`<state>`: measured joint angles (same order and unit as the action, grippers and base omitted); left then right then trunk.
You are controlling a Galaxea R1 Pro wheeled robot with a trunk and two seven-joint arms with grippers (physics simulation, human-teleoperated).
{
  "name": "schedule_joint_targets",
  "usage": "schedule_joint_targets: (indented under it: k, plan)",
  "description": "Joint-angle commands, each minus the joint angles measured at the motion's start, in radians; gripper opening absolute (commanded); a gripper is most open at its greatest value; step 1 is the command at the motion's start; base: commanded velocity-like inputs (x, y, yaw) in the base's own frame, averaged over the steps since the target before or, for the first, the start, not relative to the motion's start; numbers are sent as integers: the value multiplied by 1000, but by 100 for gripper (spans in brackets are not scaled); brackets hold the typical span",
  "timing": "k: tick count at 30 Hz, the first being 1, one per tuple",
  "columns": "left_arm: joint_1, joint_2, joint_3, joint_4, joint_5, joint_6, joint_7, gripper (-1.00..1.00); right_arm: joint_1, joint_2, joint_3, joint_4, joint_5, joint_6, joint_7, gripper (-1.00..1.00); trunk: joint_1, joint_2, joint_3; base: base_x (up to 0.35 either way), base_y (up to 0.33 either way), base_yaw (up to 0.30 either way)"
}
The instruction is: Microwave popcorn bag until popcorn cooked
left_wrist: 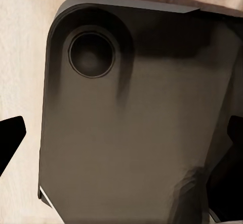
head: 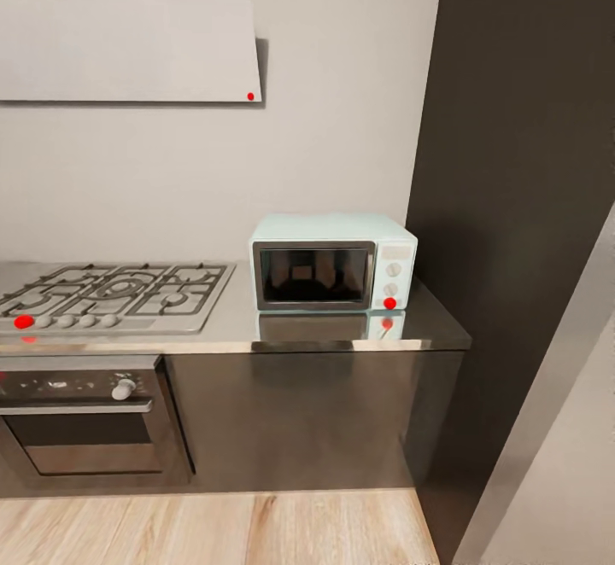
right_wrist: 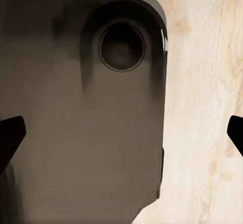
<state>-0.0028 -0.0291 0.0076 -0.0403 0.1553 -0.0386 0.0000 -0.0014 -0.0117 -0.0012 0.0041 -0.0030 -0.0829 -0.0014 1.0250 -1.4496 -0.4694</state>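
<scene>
- The microwave (head: 333, 262) is seen in the head view standing on the countertop (head: 342, 334), near its right end, with its dark glass door closed and facing forward.
- A gas hob (head: 115, 292) is set into the countertop to the left of the microwave, with a built-in oven (head: 81, 416) below it.
- The left gripper (left_wrist: 121, 143) is pointed down over the robot's dark base (left_wrist: 131, 122) and the wooden floor (left_wrist: 20, 72); its fingertips (left_wrist: 10, 135) are spread wide apart, with nothing between them.
- The right gripper (right_wrist: 121, 138) is likewise directed down at the base (right_wrist: 76, 112) and floor (right_wrist: 202, 107), its fingertips (right_wrist: 10, 135) held far apart and empty.
</scene>
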Motion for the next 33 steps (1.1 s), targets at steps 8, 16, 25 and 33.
schedule_joint_targets:
  k: [8,16,25,33]
  plan:
    - [0,0,1,0,7,-3,0,100,0,0,-2,0,-4,4,-4,100,0,0,-1,0,0,0]
    - [0,0,1,-1,8,-3,0,100,0,-5,5,-6,12,0,-3,100,0,0,-1,0,0,0]
    - [0,-1,3,-1,9,-3,0,100,2,4,5,-474,92,184,13,100,0,0,-1,0,0,0]
    - [0,-2,4,-1,9,-3,0,100,0,67,5,-1209,91,743,12,100,0,0,-1,0,0,0]
